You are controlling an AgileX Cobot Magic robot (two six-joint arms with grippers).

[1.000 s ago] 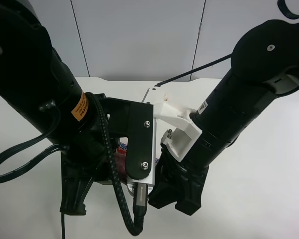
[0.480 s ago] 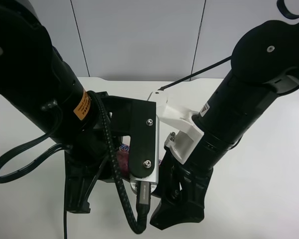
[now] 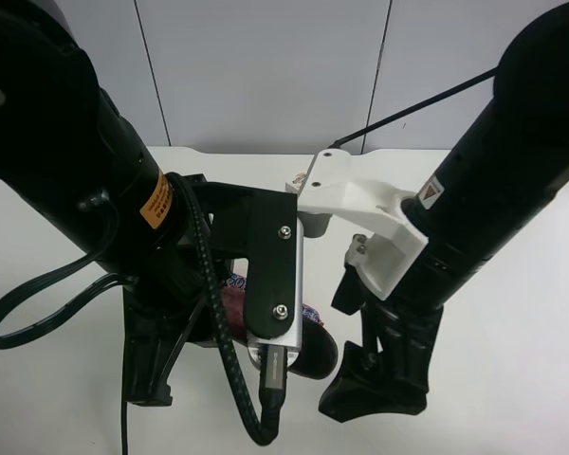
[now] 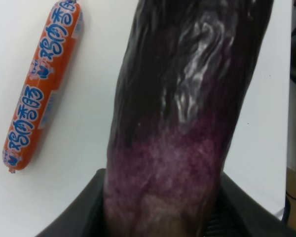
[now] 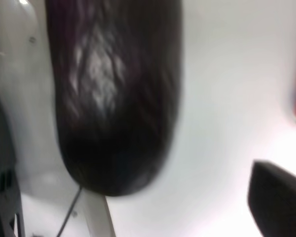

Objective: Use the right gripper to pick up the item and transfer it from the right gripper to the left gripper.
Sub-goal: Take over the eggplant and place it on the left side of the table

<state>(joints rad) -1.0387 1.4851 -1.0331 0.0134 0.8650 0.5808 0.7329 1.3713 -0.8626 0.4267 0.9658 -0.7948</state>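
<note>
Purple-black eggplant [image 4: 182, 98] sits clamped in the left hand [image 4: 163, 212]; right hand [image 3: 377, 379] hangs just beside, jaws apart, gripping nothing.

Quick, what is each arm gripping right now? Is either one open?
Left end effector: closed, holding the eggplant.
Right end effector: open, holding nothing, clear of the eggplant.
</note>
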